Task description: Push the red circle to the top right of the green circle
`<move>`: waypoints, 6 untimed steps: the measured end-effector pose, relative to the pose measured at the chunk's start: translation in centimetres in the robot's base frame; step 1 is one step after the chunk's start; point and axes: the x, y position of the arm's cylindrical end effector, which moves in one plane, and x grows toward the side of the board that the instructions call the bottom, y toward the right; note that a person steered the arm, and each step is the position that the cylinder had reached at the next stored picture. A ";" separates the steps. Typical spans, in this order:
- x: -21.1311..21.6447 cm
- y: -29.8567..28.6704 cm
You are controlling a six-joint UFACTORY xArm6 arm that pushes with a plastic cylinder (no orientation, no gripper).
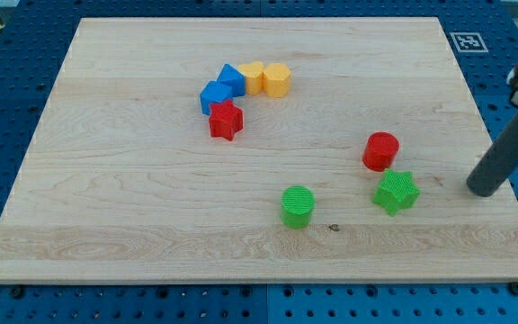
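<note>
Wooden tabletop (pixel 133 216) on a blue pegboard base (pixel 7 72), fiducial tag (pixel 465 40) at the view's top right corner. Red circle (pixel 381 150) is a short upright cylinder in the right half of the board; round face up, so no long axis and no pointing direction to give. It already sits up and to the view's right of the green circle (pixel 298 205), clear gap between them. Green circle also upright, round top up, near the view's bottom centre. Green star (pixel 396 191) lies just below the red circle, near it but whether they touch can't be told. Cluster at the view's upper middle: two yellow blocks (pixel 265 78) side by side, shapes unclear, maybe hexagonal; two blue blocks (pixel 222 88) to their left, angular, touching each other; red star (pixel 226 120) just under the blue pair. My tip (pixel 484 189) is at the board's right edge, rod leaning up toward the view's right; it stands to the right of the green star and lower right of the red circle, well apart from both, touching no block. No jaws on this rig, just the rod, so no jaw state to report.
</note>
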 end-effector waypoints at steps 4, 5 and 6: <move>-5.5 -4.5; -7.7 -5.6; -8.0 -9.9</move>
